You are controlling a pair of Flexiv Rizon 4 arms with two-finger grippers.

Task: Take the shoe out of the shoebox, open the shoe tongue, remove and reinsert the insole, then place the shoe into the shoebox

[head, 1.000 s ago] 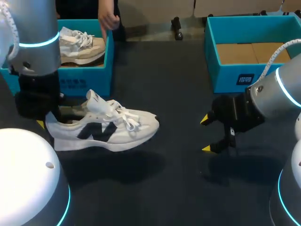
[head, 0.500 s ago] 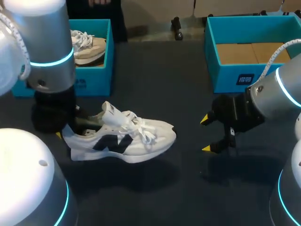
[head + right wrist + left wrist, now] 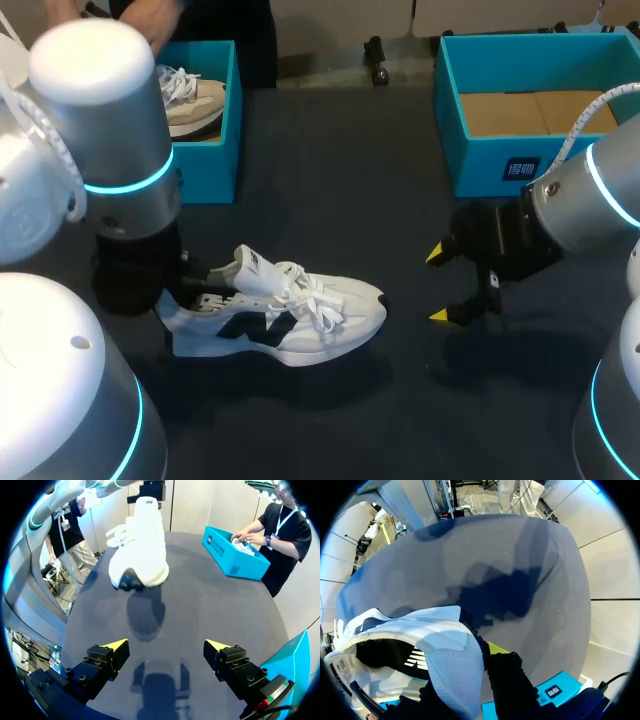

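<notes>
the left gripper (image 3: 476, 652) is clenched on the heel of the white shoe (image 3: 290, 315), which hangs above the table (image 3: 330, 190) at near left, toe pointing right. the right gripper (image 3: 436, 285) hangs released, well right of the shoe. the shoebox (image 3: 500, 160) sits far right.

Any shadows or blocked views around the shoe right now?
Head view: the left arm hides part of the shoe's heel, and a soft shadow lies on the table beneath the shoe. Right wrist view: the shoe's shadow sits apart from its toe. Left wrist view: the heel crowds the foreground, and only one yellow fingertip shows past it.
</notes>
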